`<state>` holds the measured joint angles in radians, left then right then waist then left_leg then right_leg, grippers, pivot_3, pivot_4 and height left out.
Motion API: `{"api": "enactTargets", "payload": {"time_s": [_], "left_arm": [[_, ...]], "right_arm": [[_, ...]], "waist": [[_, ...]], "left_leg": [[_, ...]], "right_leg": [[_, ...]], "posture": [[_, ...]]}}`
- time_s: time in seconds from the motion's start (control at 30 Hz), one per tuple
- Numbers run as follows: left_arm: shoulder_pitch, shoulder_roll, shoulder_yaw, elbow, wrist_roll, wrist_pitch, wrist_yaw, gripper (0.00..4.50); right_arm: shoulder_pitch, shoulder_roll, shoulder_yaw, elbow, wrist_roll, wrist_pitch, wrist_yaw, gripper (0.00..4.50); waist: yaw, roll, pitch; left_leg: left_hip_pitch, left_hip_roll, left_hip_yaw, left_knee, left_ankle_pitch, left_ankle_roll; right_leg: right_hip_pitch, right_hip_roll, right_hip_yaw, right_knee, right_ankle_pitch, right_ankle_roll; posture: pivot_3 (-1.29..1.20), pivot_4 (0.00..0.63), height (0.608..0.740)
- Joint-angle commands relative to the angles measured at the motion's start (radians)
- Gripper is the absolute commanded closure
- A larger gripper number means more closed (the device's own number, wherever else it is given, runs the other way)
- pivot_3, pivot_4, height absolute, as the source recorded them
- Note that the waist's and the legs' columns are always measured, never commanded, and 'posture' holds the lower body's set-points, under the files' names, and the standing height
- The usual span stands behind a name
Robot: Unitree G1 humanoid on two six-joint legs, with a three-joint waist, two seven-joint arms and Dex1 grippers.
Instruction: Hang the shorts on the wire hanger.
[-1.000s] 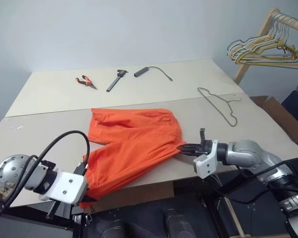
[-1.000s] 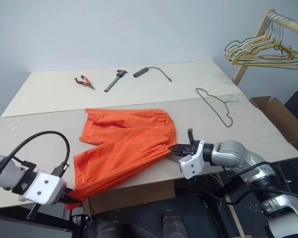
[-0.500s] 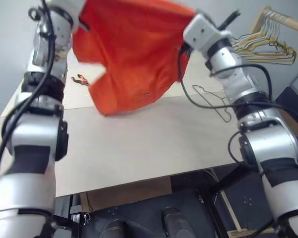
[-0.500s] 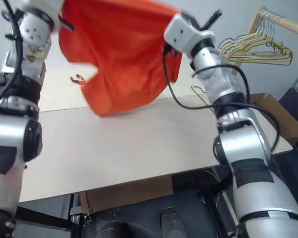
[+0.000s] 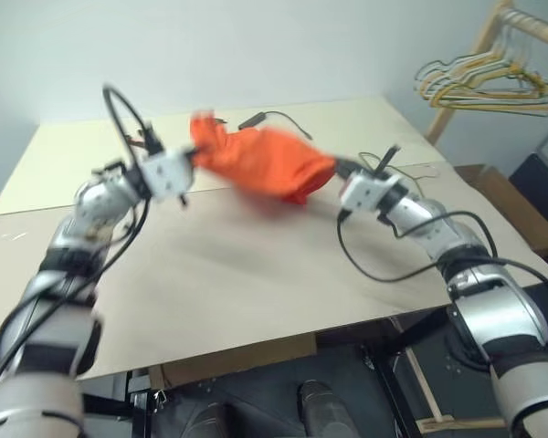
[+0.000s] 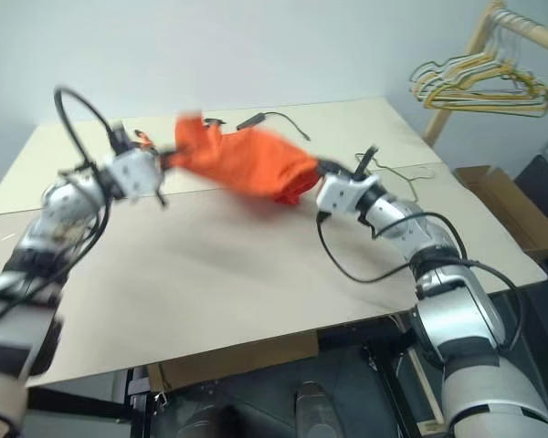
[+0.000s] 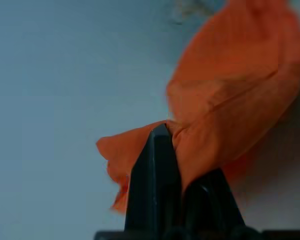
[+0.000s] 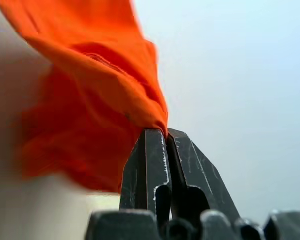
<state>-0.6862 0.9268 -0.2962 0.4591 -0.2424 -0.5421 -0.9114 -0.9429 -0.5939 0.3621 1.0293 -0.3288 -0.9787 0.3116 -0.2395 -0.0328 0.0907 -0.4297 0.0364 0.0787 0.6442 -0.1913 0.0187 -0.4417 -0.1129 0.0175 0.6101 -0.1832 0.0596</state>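
Note:
The orange shorts (image 5: 260, 162) hang bunched in a blurred lump just above the far half of the table (image 5: 237, 274), stretched between my two grippers. My left gripper (image 5: 194, 157) is shut on one end of the fabric (image 7: 225, 100), with the cloth pinched at its fingertips. At the other end my right gripper (image 5: 333, 169) is shut on the shorts (image 8: 95, 100). The thin wire hanger (image 5: 367, 157) lies on the table just behind my right arm, which hides most of it.
A wooden rack at the far right carries a bunch of yellow and grey hangers (image 5: 484, 82). A black cable tool (image 5: 272, 117) lies at the back of the table. A cardboard box (image 5: 504, 196) sits on the floor past the table's right edge.
A second ago the shorts lay flat near the front edge. Half a second ago both grippers held them spread high overhead. Now both arms are down and the shorts are bunched low over the table.

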Motion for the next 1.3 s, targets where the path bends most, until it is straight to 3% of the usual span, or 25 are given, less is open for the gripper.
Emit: {"api": "enactTargets", "payload": {"time_s": [0.03,0.17,0.3,0.4,0.6,1.0,1.13,1.3], "left_arm": [[0.119,0.209,0.076,-0.333,-0.198,0.311,-0.253,4.47],[0.309,0.414,0.152,-0.528,-0.272,0.486,-0.418,4.47],[0.476,0.495,0.262,-0.651,-0.310,0.555,-0.510,4.47],[0.614,0.536,0.355,-0.735,-0.337,0.596,-0.588,4.47],[0.793,0.493,0.489,-0.912,-0.375,0.704,-0.604,4.47],[0.951,0.414,0.539,-1.033,-0.317,0.770,-0.598,4.47],[0.813,0.368,0.461,-0.924,-0.253,0.735,-0.547,4.47],[0.270,0.152,0.314,-0.580,-0.116,0.766,-0.349,4.47]], "right_arm": [[0.070,-0.033,-0.003,-0.136,0.180,-0.004,0.284,4.50],[0.148,-0.049,0.001,-0.254,0.246,0.081,0.457,4.50],[0.199,-0.069,0.004,-0.324,0.191,0.091,0.500,4.50],[0.232,-0.091,0.017,-0.346,0.113,0.069,0.490,4.50],[0.287,-0.137,0.006,-0.390,0.030,0.063,0.445,4.50],[0.488,-0.284,-0.044,-0.637,0.074,0.098,0.444,4.50],[0.580,-0.274,-0.095,-0.824,0.268,0.357,0.483,4.50],[0.367,-0.130,-0.171,-0.794,0.305,0.656,0.381,4.50]], "waist": [[-0.005,0.000,0.001],[-0.013,-0.002,0.012],[-0.001,-0.002,0.020],[0.008,-0.002,0.021],[0.024,-0.002,0.024],[0.047,-0.002,0.025],[0.062,-0.002,0.025],[0.073,-0.005,0.027]], "left_leg": [[0.001,0.000,-0.002,0.000,0.000,0.001],[0.017,-0.001,-0.006,0.000,-0.002,0.002],[0.040,0.000,-0.008,0.000,-0.003,-0.003],[0.042,0.002,-0.010,-0.001,-0.002,-0.006],[0.042,0.001,-0.011,-0.001,0.000,-0.008],[0.036,0.000,-0.011,-0.002,0.002,-0.005],[0.031,0.000,-0.009,-0.002,0.002,-0.005],[0.030,-0.001,-0.007,0.001,0.003,-0.008]], "right_leg": [[0.001,0.001,0.000,0.000,0.000,0.000],[0.016,0.000,0.000,-0.001,-0.003,0.002],[0.036,0.000,-0.002,0.002,-0.012,-0.005],[0.037,0.001,-0.004,0.003,-0.010,-0.010],[0.036,0.001,-0.004,0.006,-0.009,-0.011],[0.030,0.002,-0.004,0.004,-0.017,-0.010],[0.024,0.002,-0.003,0.006,-0.017,-0.010],[0.021,0.003,-0.003,0.011,-0.014,-0.012]], "posture": [[-0.13,0.077,0.740],[-0.12,0.083,0.740],[-0.13,0.086,0.740],[-0.13,0.090,0.740],[-0.13,0.104,0.740],[-0.15,0.104,0.740],[-0.15,0.101,0.740],[-0.15,0.078,0.740]]}}
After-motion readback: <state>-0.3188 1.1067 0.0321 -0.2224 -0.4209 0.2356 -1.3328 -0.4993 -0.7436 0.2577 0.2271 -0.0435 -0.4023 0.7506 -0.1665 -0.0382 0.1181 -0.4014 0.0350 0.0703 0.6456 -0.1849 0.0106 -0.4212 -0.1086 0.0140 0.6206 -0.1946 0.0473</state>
